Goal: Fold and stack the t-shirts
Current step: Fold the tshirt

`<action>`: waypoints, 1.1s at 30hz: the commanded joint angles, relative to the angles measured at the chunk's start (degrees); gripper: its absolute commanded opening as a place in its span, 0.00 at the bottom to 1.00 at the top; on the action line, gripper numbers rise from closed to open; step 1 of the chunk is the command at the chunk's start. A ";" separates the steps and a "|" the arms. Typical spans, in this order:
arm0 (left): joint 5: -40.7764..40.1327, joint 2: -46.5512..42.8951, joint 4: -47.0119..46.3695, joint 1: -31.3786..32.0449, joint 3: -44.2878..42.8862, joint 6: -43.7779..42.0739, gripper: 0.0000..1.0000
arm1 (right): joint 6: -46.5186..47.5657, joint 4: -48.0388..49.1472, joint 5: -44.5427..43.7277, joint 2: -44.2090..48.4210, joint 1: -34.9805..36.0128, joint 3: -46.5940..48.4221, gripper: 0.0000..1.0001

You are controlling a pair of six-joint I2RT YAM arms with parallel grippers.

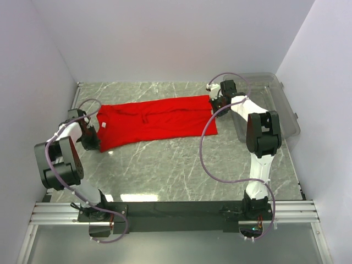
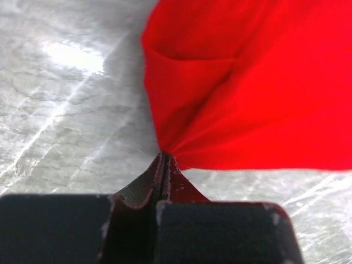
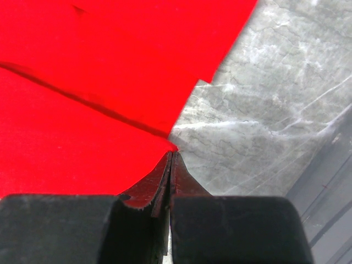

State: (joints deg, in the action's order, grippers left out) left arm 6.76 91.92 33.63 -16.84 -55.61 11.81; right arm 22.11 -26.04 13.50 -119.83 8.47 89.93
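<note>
Red cloth, the t-shirt (image 1: 157, 121) is lying spread sideways across the middle of the grey marbled surface (image 1: 165, 170). Its small white neck label (image 1: 103, 126) is showing at the left end, too small to read. The left arm (image 1: 60, 157) is bending in from the left, the left jaws pressed together on the shirt's left end. The right arm (image 1: 263, 132) is reaching up beside the clear bin (image 1: 286, 110), the right jaws pinching the shirt's right edge.

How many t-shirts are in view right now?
1. The red t-shirt lies spread on the table, its ends pinched by the left end effector and the right end effector. Its folds could hide another.
</note>
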 commanded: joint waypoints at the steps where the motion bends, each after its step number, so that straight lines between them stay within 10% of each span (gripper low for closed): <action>1: -1.05 2.03 -0.14 -1.79 -0.63 1.28 0.01 | -0.92 2.40 -1.54 0.04 -0.56 1.21 0.00; 21: -3.77 -1.65 -0.93 -2.33 -3.71 -1.97 0.01 | -1.45 2.84 -0.58 -0.49 -0.56 1.91 0.00; 33: -19.75 2.03 3.37 7.00 -7.41 -3.73 0.03 | -1.63 2.84 -0.05 0.03 -0.56 1.65 0.00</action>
State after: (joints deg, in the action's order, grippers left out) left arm -5.43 92.68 34.63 -10.35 -61.84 8.60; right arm 20.82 -25.17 13.17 -120.25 8.47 89.95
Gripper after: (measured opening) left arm 0.025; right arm 0.007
